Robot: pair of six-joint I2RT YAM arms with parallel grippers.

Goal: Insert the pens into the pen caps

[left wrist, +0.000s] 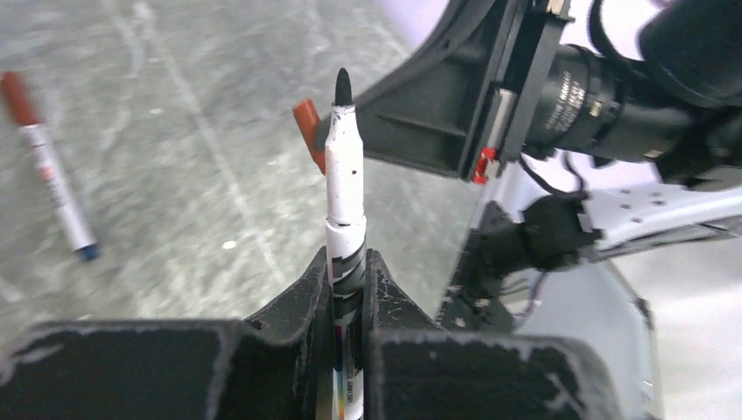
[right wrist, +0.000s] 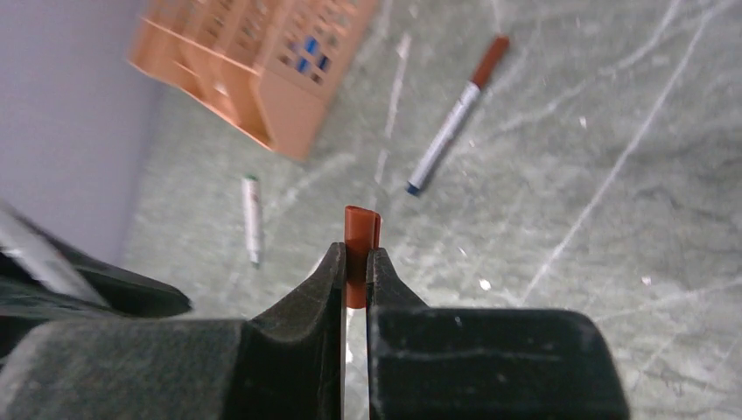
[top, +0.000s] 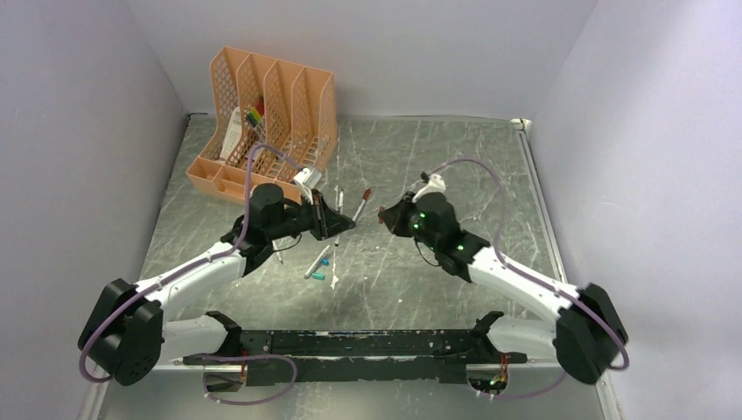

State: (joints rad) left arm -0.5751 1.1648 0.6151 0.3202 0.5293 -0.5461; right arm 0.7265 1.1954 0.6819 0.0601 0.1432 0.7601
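Left wrist view: the left gripper is pinched narrow on a white pen. It holds the lower barrel, so the shaft stands out beyond the fingertips with its bare dark tip at the far end. Just past that tip and slightly to its left sits a red-brown cap, carried by the right gripper (its black body fills the space beyond the left fingers). The tip shows outside the cap; the two are near each other, but I cannot tell whether they touch.

From the right wrist, the fingers are closed tight on the cap's lower half, and its upper end pokes out past the fingertips. Beyond these fingers and to their right, a capped pen lies on the table, with its red-brown cap at the far end. Beyond and to their left lies a shorter uncapped pen, and farther off stands an orange mesh rack.

From above, the two grippers face each other nose to nose over the middle of the table. On the near side of the left fingers, loose pens and teal caps lie scattered on the surface (too small to count surely).
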